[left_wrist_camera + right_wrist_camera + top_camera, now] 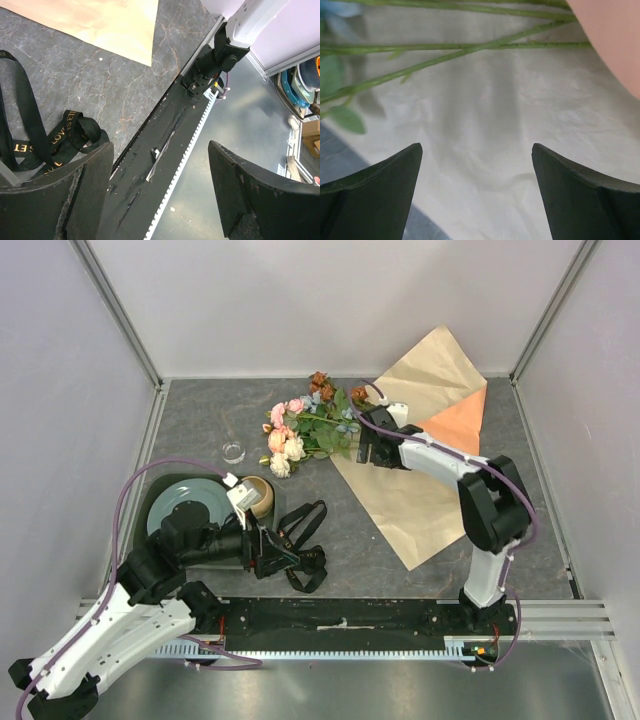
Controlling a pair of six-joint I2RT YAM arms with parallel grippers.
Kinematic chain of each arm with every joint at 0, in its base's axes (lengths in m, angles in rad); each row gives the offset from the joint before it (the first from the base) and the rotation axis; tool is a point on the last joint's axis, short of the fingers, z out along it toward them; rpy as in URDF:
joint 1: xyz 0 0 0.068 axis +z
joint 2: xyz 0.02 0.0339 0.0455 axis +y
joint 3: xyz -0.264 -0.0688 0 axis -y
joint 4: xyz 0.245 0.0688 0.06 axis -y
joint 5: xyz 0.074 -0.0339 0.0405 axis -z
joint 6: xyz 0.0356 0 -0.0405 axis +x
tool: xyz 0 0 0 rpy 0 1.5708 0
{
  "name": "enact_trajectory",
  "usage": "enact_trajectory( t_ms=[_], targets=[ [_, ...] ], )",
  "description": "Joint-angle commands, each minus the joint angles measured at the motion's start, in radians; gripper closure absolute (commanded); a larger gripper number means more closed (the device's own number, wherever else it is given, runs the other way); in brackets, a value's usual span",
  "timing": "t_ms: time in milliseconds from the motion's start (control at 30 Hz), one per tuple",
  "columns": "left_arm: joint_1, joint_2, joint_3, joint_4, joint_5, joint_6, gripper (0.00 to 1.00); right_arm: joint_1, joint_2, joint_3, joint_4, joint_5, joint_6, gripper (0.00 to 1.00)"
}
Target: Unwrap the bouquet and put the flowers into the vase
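- Right gripper [476,146] hangs low over the unfolded kraft paper [495,120], jaws spread wide and holding nothing; green stems [445,46] cross just ahead of its tips.
- Closing from here could pinch the paper along with the stems, or catch only one or two of them, so the bunch would likely split on the lift.
- Flowers [300,435] lie flat, heads on the table and stems over the sheet's edge; being loose, they may fan out or snag by their leaves.
- Vase [233,452] stands near the blooms, on the left arm's side; it looks narrow and light, so a slanted bundle could miss its mouth or tip it.
- Left gripper [160,144], also spread and empty, sits by the loose black ribbon [65,135] near the mug [262,495], not steadying the vase.
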Motion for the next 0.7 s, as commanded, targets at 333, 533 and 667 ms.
enact_trajectory(
  t_ms=[333, 533, 667],
  targets=[
    [0.004, -0.007, -0.014, 0.026, -0.094, -0.011, 0.16, -0.335, 0.095, -0.085, 0.203, -0.009, 0.147, 0.02],
    [0.004, -0.009, -0.014, 0.026, -0.086, -0.008, 0.16, -0.571, -0.041, -0.201, 0.228, 0.014, 0.118, 0.02],
    [0.004, -0.007, -0.014, 0.027, -0.082, -0.005, 0.16, -0.729, -0.154, -0.235, 0.234, 0.0, 0.061, 0.02]
  ],
)
